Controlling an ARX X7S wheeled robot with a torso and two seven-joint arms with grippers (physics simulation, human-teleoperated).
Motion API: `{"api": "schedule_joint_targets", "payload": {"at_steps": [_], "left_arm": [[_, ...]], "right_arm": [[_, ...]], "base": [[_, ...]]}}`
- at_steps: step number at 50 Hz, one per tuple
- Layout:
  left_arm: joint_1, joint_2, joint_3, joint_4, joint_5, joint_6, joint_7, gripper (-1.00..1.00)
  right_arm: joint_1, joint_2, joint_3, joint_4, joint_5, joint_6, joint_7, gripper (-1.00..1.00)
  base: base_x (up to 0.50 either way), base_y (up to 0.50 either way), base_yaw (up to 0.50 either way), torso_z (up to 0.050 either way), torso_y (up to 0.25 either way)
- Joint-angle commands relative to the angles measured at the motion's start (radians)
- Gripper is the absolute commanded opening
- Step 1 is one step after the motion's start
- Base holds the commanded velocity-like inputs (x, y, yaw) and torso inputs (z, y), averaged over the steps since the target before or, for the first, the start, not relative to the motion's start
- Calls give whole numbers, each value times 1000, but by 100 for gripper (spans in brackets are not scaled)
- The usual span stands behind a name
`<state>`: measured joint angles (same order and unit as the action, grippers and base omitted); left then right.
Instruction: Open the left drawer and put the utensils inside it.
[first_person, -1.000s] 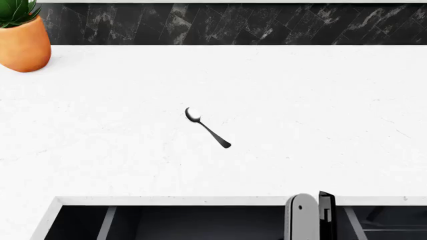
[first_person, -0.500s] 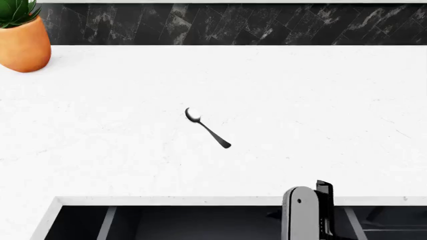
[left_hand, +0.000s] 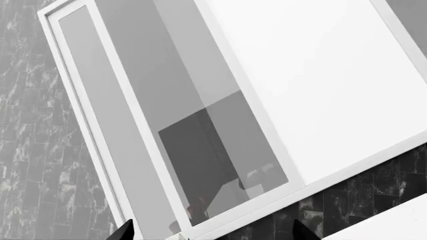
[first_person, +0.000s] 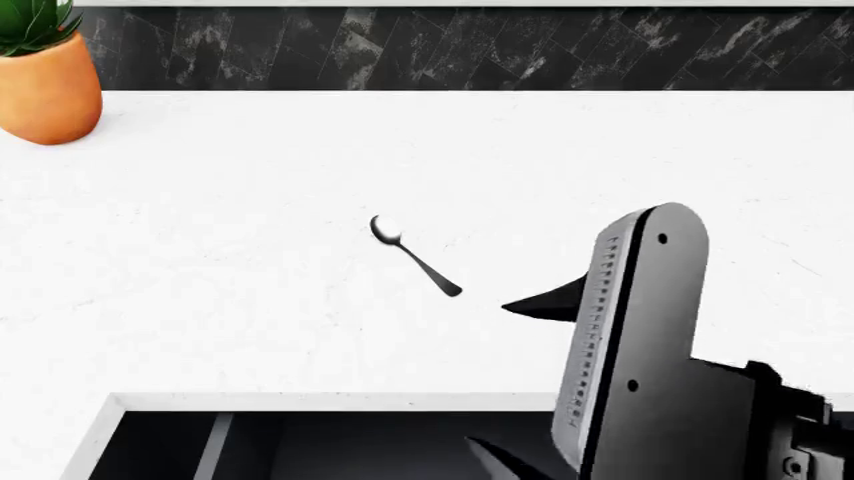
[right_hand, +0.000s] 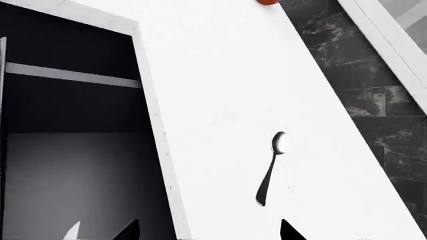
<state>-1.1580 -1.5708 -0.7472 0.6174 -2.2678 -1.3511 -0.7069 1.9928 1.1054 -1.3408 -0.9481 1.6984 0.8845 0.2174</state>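
Spoon (first_person: 412, 255), flat on counter (first_person: 240, 300) beyond open left drawer (first_person: 334, 445): bring your right gripper (first_person: 514, 375), jaws spread and empty, astride its thin handle before closing.

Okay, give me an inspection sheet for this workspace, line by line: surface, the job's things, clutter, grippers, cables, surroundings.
Surface: white counter, bare around the spoon.
Job's things: spoon flat on the counter, handle toward the drawer; left drawer open; knife not seen.
Clutter: potted plant at the far corner.
Grippers: right gripper open, raised near the spoon; left gripper open, empty.
Cables: nothing seen.
Surroundings: dark marbled backsplash; white-framed glass cabinet door.
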Motion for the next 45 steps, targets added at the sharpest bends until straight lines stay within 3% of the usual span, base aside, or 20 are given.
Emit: {"api": "schedule_joint_targets", "payload": {"at_steps": [1,12,28,45], "left_arm": [[0,0,5,1,-7,1,-9,100],[0,0,9,2,-16,1,-20,100],[-2,0,13,-2,-14,0,-18,100],[-2,0,20,0,-22,1,-29,100]], "right_arm": [[-127,-78,136,178,16,11,99,100],[-163,-244,44,417,66,35,302,100],[-202,-456,28,628,84,-35,371,100],[-295,-549,33,765,106,-130,406,100]], "base": [[0,0,0,0,0],[0,0,0,0,0],[0,0,0,0,0],[0,0,0,0,0]]}}
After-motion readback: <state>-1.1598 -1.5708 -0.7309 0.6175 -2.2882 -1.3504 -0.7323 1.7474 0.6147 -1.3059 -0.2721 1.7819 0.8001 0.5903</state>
